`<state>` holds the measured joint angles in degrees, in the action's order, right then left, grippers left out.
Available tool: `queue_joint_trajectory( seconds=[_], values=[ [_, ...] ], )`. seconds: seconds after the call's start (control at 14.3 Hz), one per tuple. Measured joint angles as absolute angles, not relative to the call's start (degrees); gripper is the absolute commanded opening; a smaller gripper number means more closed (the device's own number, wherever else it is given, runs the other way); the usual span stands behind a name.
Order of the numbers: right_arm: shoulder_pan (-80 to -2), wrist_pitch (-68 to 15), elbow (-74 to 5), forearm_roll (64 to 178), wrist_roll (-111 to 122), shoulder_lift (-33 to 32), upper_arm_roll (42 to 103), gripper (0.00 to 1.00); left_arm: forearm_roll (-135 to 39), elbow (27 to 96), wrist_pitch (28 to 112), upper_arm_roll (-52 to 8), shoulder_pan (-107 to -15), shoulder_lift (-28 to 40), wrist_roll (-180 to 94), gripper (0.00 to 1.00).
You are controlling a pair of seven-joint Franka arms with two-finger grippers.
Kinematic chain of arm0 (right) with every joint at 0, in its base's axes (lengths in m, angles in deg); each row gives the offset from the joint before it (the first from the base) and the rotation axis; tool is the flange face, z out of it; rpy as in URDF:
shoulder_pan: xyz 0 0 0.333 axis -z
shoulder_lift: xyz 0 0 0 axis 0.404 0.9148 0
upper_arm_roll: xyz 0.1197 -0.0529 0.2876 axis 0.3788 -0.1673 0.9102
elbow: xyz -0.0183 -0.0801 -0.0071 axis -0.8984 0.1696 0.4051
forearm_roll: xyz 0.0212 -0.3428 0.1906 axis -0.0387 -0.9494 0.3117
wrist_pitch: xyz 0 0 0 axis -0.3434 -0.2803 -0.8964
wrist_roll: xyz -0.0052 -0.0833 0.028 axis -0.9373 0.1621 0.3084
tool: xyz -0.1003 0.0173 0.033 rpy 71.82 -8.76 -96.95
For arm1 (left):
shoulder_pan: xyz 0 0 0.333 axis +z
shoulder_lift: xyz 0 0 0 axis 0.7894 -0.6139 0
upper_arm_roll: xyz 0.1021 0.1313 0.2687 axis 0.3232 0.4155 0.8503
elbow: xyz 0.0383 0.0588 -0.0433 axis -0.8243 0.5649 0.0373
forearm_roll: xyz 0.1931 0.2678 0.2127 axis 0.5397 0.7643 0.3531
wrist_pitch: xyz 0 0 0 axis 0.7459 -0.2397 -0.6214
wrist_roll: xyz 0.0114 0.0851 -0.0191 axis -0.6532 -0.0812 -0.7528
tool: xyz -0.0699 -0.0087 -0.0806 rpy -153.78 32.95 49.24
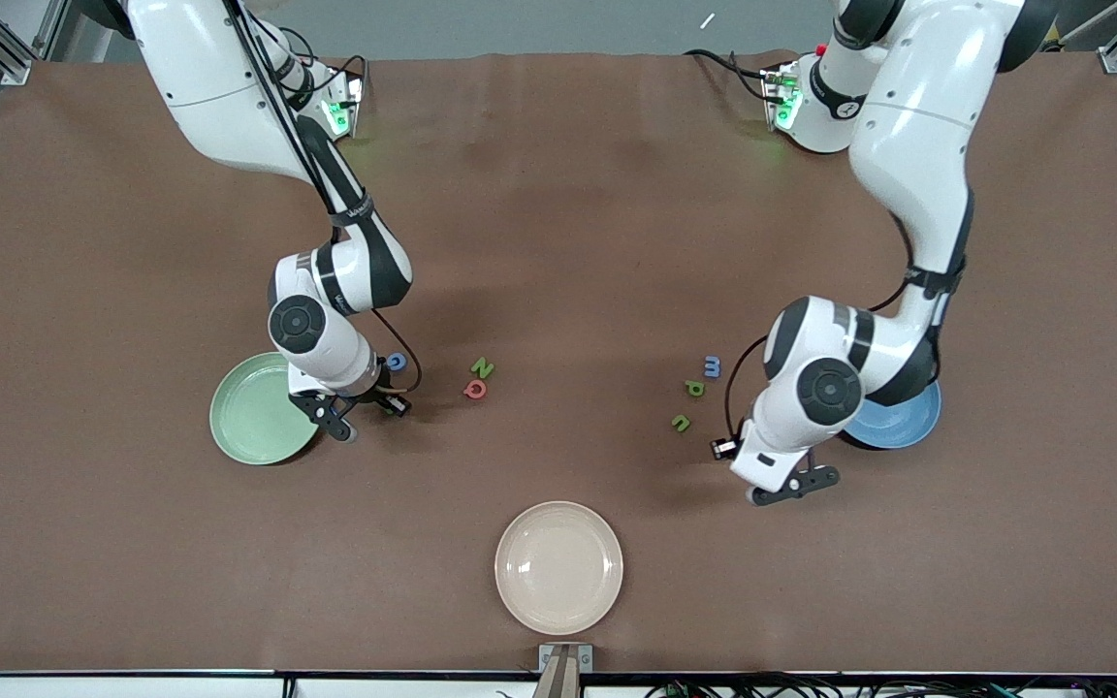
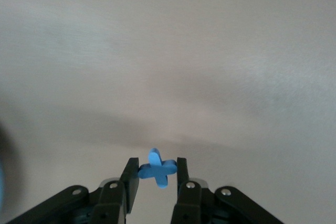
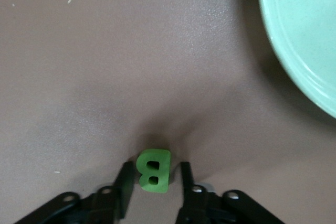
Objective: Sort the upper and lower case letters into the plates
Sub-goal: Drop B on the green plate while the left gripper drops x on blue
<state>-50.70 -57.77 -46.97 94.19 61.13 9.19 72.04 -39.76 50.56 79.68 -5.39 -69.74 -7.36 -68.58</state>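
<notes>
The beige plate (image 1: 558, 567), green plate (image 1: 253, 409) and blue plate (image 1: 893, 422) are seen bare. A blue x (image 2: 156, 168) is pinched by the left gripper (image 2: 154, 177) beside the blue plate. A green B (image 3: 154, 170) sits between the right gripper (image 3: 155, 182) fingers beside the green plate.

cream plate (image 1: 558, 567), brown table (image 1: 558, 194)

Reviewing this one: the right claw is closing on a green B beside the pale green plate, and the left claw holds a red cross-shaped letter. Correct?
Not quite. The letter in the left claw is a blue cross-shaped letter, not red, as the left wrist view shows. The rest stands: the right claw is closing on the green B beside the pale green plate.
</notes>
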Motion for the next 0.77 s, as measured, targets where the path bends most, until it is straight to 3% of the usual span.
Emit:
queue_joint_trajectory(
  seconds=[0.14,0.42,0.77],
  values=[
    [-50.7,-57.6,-46.9,94.2,61.1,9.2,72.0,0.02,-38.5,56.2,78.9,-5.4,-67.9,-2.0,-64.8,0.19],
    [-50.4,-56.2,-46.6,94.2,61.1,9.1,71.9,0.00,-33.3,69.3,79.2,-5.4,-63.5,7.0,-59.0,0.19],
    [-46.3,-40.6,-40.1,94.2,54.6,6.9,71.0,0.00,-31.7,80.3,87.5,-5.5,-58.1,10.6,-50.9,0.19]
  ],
)
